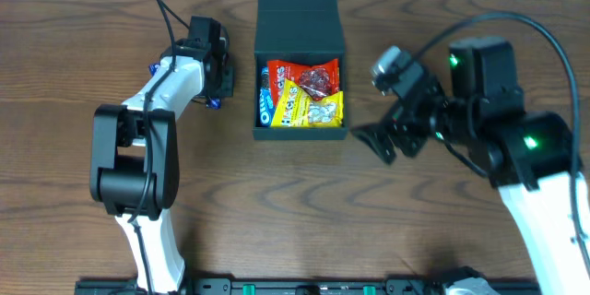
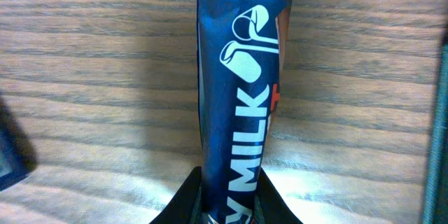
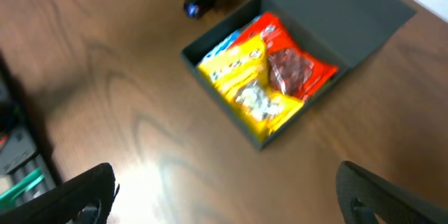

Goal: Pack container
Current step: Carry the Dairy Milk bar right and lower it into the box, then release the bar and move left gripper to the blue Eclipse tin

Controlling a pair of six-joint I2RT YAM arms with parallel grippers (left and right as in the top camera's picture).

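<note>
One blue packet (image 2: 238, 98) pinched in left hand (image 2: 229, 208); its top cropped.

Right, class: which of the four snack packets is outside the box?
The dark blue packet, held in the left gripper beside the box. The red packet, yellow packet and blue-white packet all lie inside it.

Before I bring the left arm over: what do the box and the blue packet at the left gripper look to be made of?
The container looks like matte cardboard: dull, flat dark teal panels, crisp folded edges, no glare. The blue packet looks like glossy printed plastic film, possibly foil-lined: it shows a soft sheen and lengthwise creases.
</note>
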